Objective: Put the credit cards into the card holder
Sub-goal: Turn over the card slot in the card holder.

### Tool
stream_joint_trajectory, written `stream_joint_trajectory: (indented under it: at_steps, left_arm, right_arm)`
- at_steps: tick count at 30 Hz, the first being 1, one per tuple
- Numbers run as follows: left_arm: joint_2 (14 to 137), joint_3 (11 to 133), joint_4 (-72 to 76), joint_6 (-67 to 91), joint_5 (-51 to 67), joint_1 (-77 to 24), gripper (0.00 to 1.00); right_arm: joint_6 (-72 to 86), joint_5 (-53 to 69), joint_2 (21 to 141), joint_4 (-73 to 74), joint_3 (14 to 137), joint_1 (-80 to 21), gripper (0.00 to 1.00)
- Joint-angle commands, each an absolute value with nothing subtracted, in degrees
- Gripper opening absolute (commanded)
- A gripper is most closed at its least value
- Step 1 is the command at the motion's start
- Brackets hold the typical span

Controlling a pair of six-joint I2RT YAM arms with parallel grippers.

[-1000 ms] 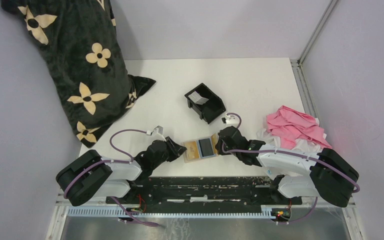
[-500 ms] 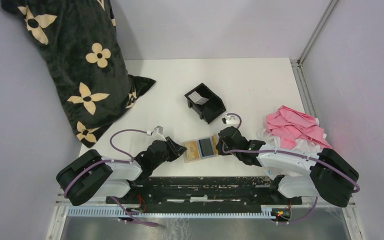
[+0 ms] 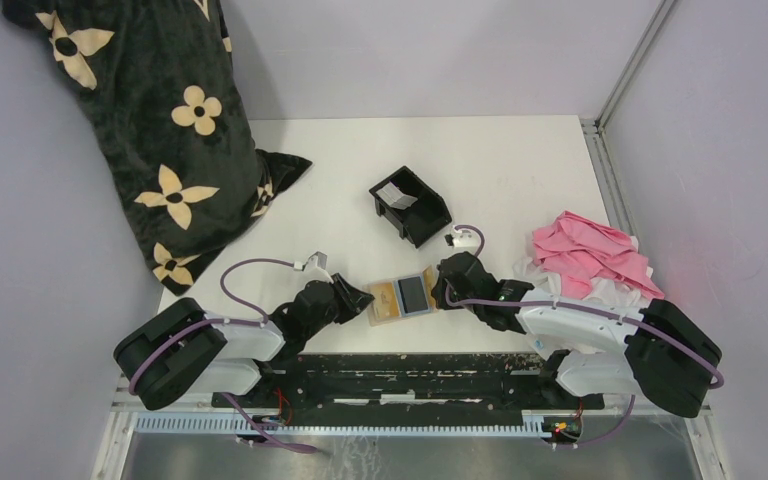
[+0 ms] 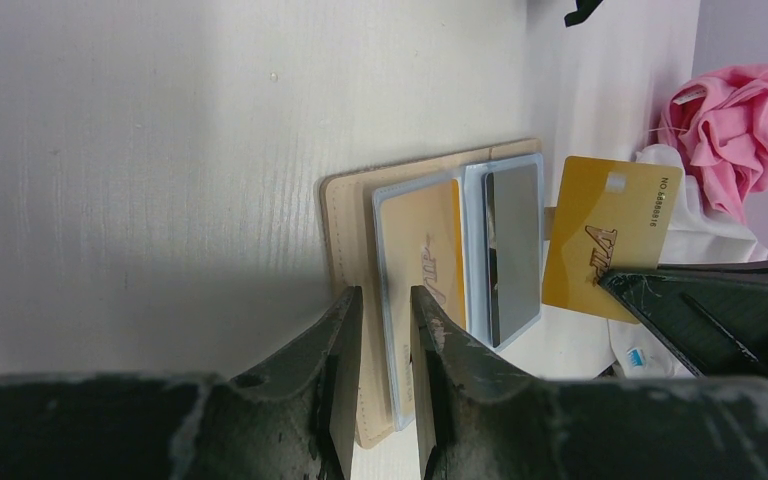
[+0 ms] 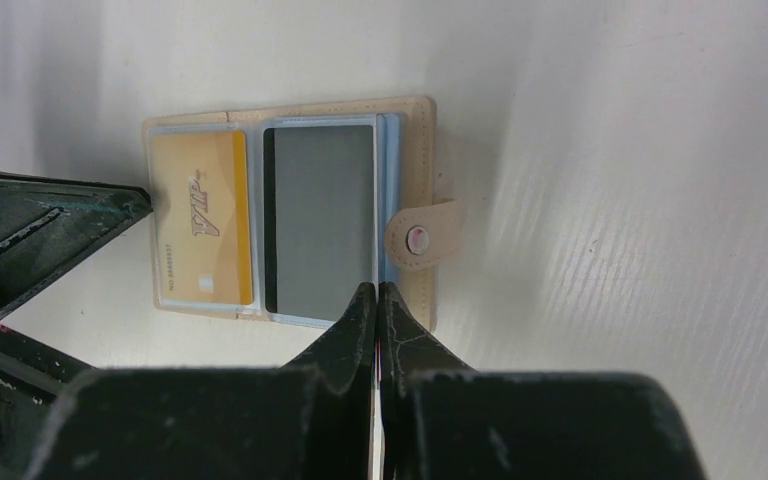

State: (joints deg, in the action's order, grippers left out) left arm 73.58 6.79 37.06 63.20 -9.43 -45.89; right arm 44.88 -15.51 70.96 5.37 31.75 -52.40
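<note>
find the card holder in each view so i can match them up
Top external: card holder low centre, lying open between the two claws.
Left wrist: centre, just beyond the left claw.
Right wrist: upper centre-left, beyond the right claw.
Shared landmark: the golden-yellow card in its sleeve.

The tan leather-like folding card holder (image 5: 290, 215) lies open and flat near the desk's front edge, snap tab (image 5: 418, 240) out. One clear sleeve holds a golden-yellow plastic card (image 5: 203, 230), the other a dark grey-blue card (image 5: 320, 220). A second gold card (image 4: 610, 235) stands tilted just beside it.
</note>
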Motion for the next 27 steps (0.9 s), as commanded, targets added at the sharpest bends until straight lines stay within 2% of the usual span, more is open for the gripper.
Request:
stream_joint_trajectory:
  at_steps: [1,27]
  left_arm:
    - [74.44,6.68,38.49,64.48,-10.81,-46.36,0.32]
    - [74.86,7.11,38.41,64.61,-10.63,-47.00,0.32]
  right_arm:
    - [44.94,-15.65,69.46,4.54,34.63,-52.60,0.01]
    - [47.59,-13.98,71.91,0.68,32.67,-52.60,0.01]
